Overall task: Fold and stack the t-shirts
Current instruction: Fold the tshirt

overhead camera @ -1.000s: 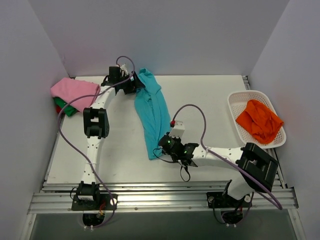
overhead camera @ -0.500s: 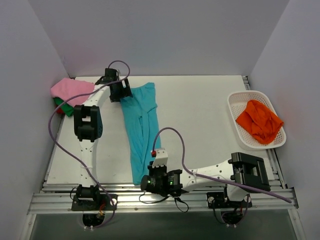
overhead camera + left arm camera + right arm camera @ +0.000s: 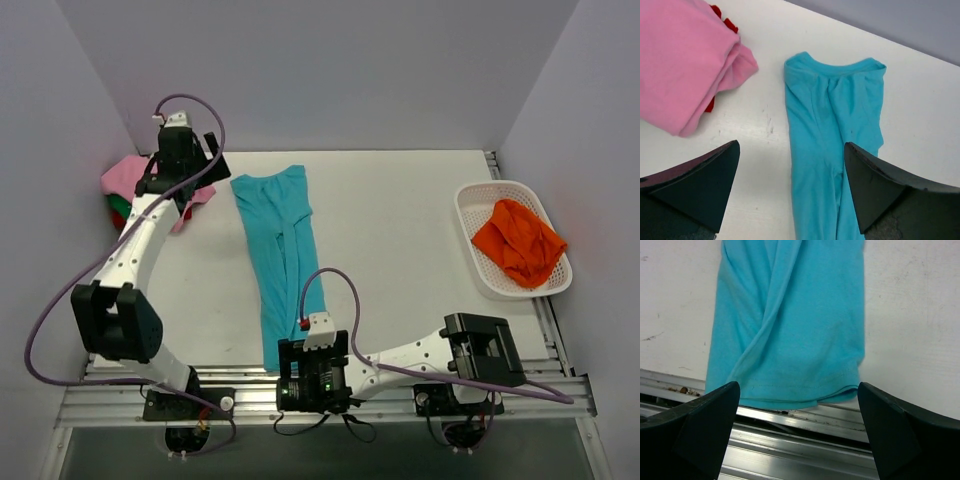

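The teal t-shirt lies flat as a long narrow strip, its collar toward the back and its hem at the table's near edge, just over the metal rail. My left gripper hovers open at the back left, between the collar and the folded pink t-shirt, holding nothing. My right gripper is open above the hem, its fingers wide on either side and touching no cloth. Red cloth peeks from under the pink shirt, and a green one lies below it.
A white lattice basket at the right edge holds a crumpled orange t-shirt. Aluminium rails run along the near edge under my right gripper. Grey walls close in the left, back and right sides.
My right gripper pulled the teal shirt's hem to the near edge, then opened and let it go. My left arm swung left, away from the collar toward the pink stack. The shirt now lies straighter.
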